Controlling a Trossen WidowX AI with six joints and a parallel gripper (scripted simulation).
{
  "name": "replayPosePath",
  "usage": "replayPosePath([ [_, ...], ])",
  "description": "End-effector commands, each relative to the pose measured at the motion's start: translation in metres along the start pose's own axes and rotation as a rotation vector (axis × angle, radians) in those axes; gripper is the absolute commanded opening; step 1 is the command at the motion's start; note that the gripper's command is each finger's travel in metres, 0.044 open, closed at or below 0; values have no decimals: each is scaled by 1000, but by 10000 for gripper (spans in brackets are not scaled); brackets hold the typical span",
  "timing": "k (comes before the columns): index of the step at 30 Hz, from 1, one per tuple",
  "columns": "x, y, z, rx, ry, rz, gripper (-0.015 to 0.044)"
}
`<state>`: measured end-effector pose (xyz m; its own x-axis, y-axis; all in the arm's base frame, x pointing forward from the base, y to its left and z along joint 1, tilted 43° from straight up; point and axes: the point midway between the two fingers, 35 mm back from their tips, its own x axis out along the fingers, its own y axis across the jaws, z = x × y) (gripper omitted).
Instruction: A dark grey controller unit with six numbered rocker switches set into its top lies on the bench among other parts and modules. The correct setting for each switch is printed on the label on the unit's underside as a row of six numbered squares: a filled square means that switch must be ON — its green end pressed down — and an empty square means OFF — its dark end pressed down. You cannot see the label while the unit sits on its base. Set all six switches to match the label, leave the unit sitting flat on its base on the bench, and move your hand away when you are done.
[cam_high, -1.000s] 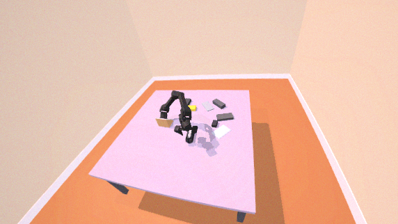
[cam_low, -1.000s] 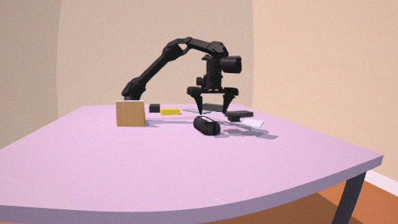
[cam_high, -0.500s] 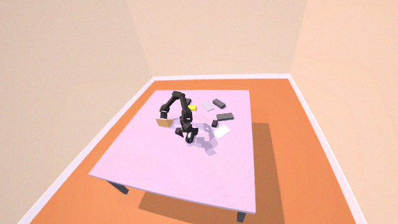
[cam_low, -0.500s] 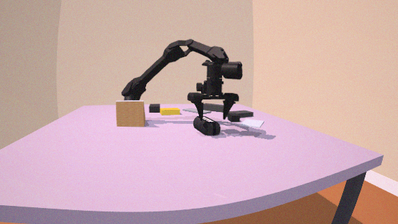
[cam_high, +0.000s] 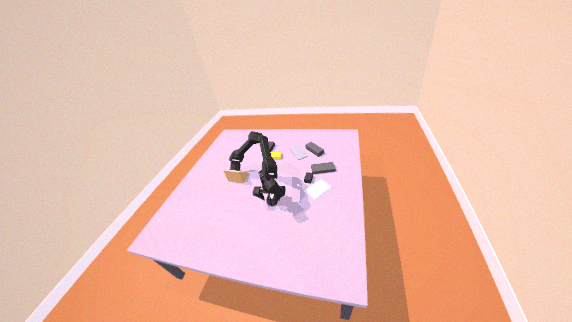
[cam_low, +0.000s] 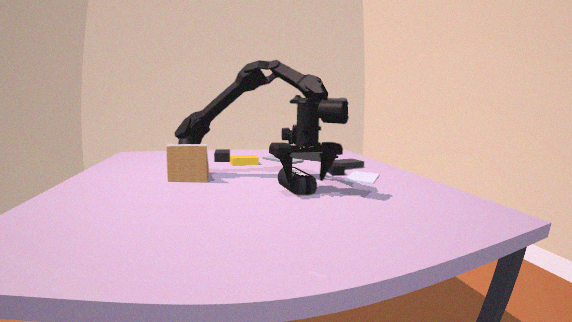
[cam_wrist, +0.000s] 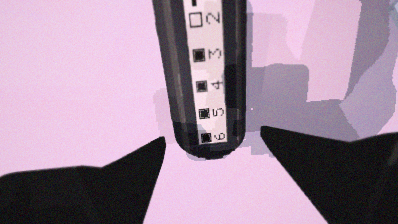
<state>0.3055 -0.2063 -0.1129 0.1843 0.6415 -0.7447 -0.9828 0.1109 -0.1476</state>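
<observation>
The dark controller unit (cam_low: 301, 184) (cam_wrist: 235, 60) lies on the bench with its label side up. The wrist view shows square 2 empty and squares 3, 4, 5 and 6 filled; square 1 is outside that view. The rocker switches are hidden underneath. My gripper (cam_high: 270, 197) (cam_low: 306, 178) (cam_wrist: 213, 135) is open and empty, pointing down. Its fingertips are low, one on each side of the unit near the 6 end, with a gap on both sides in the wrist view. In the top view the gripper mostly covers the unit.
A tan block (cam_high: 236, 176) (cam_low: 187, 164) stands by the arm's base. A yellow block (cam_high: 276, 155) (cam_low: 244, 160), a grey plate (cam_high: 299, 152), dark modules (cam_high: 315, 149) (cam_high: 323, 168), a small dark block (cam_high: 308, 177) and a white plate (cam_high: 319, 189) (cam_low: 363, 177) lie farther back.
</observation>
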Motion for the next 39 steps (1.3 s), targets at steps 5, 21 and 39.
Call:
replayPosePath([
  [5, 11, 2, 2, -1, -6, 3, 414],
  [21, 11, 2, 2, -1, -6, 3, 326],
  [39, 0, 2, 5, 0, -6, 3, 336],
])
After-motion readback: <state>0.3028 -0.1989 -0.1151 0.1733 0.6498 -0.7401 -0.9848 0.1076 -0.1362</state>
